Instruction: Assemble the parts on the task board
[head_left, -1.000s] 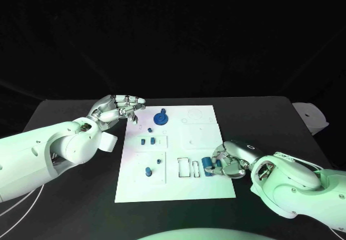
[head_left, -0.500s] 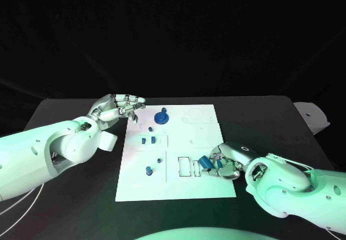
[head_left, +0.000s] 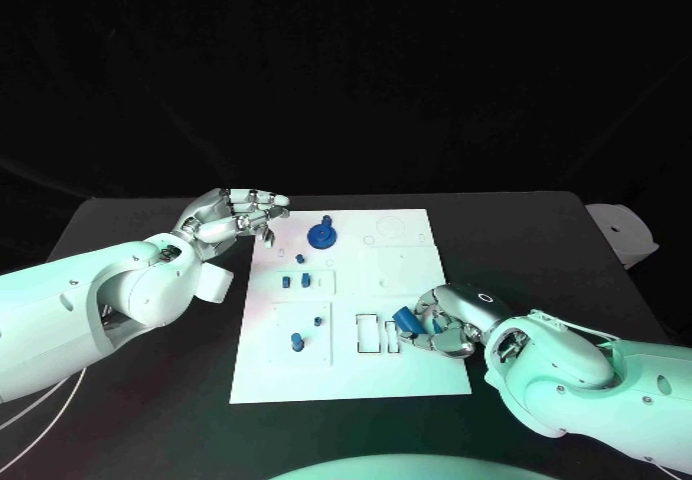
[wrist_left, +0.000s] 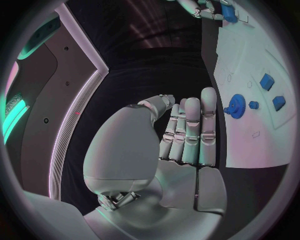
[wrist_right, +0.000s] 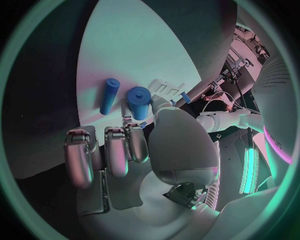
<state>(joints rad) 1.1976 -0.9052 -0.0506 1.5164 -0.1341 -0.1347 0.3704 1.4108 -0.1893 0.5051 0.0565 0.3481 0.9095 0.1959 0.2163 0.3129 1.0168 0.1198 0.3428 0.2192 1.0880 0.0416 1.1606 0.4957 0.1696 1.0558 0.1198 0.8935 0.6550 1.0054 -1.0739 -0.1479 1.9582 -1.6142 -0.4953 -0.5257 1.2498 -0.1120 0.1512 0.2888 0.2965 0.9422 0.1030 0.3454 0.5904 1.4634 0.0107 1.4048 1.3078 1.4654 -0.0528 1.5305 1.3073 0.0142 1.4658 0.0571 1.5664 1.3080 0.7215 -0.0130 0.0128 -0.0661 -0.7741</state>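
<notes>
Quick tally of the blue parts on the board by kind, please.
Gear: 1
Cylinders: 2, one held by the right hand
Blocks: 2
Other small pieces: 3
Total: 8

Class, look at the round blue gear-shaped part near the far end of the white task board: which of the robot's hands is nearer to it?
Left. The left hand hovers just beside the blue gear-shaped part, off the white task board's far corner; the right hand is down at the board's near right edge.
</notes>
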